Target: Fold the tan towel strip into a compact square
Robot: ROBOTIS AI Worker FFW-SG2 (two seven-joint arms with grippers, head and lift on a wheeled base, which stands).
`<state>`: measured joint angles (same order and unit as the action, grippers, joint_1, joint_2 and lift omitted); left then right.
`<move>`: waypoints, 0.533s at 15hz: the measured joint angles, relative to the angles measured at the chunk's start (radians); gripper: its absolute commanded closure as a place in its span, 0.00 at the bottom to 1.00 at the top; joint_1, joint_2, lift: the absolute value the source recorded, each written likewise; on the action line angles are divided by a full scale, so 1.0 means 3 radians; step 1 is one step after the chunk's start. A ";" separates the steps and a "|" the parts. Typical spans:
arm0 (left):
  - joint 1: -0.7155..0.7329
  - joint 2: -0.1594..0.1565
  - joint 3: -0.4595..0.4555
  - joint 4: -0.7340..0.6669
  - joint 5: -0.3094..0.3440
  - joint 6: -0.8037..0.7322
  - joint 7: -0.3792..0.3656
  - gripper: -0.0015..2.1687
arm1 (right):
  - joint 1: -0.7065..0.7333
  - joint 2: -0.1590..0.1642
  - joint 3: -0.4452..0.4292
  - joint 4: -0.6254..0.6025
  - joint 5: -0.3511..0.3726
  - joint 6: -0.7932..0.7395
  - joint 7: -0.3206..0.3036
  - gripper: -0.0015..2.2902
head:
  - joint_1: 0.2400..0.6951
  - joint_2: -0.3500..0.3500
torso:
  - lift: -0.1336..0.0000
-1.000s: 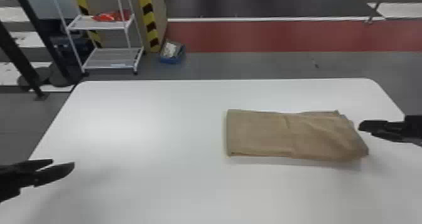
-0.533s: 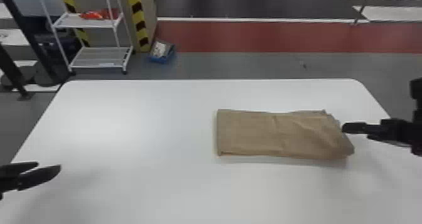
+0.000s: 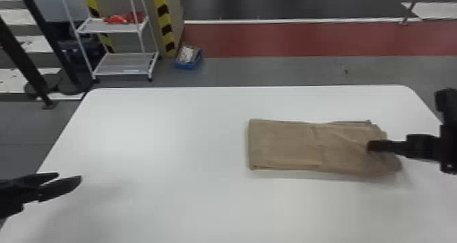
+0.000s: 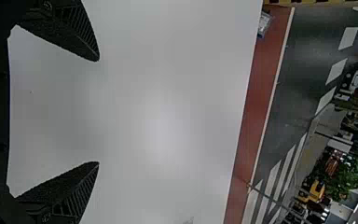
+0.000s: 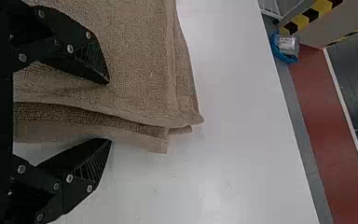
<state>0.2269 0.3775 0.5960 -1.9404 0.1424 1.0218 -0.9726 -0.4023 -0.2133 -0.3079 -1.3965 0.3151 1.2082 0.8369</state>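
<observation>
Okay, your right tool point(image 5: 109, 111) is half open at the right end of the towel point(image 3: 306, 147), right side of the bench point(image 3: 153, 140). Probably light, floppy stuff, so pinch every layer. Left tool point(image 4: 99, 111): open, empty.

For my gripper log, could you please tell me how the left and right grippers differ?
The left gripper is open wider than the right gripper. The left gripper is over bare tabletop; the right gripper straddles an edge of the tan towel. Both are black and open.
</observation>
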 measured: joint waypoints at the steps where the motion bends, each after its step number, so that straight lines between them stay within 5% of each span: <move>1: 0.0000 0.0003 0.0002 0.0007 0.0001 -0.0006 0.0000 0.04 | 0.0012 0.0011 -0.0010 0.0000 -0.0013 0.0002 0.0021 0.60 | 1.00 0.60 | 0.04; 4: 0.0001 0.0009 0.0005 0.0022 0.0005 -0.0022 0.0000 0.04 | 0.0050 0.0029 -0.0106 -0.0055 -0.0138 0.0087 0.0077 0.60 | 1.00 0.61 | 0.04; 8: 0.0001 0.0022 0.0008 0.0025 0.0001 -0.0023 -0.0003 0.04 | 0.0091 -0.0053 -0.0458 -0.0404 -0.0588 0.0455 0.0082 0.60 | 1.00 0.59 | 0.04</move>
<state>0.2271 0.3841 0.5983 -1.9330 0.1427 1.0148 -0.9736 -0.3750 -0.2292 -0.4454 -1.5178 0.1385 1.3448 0.8614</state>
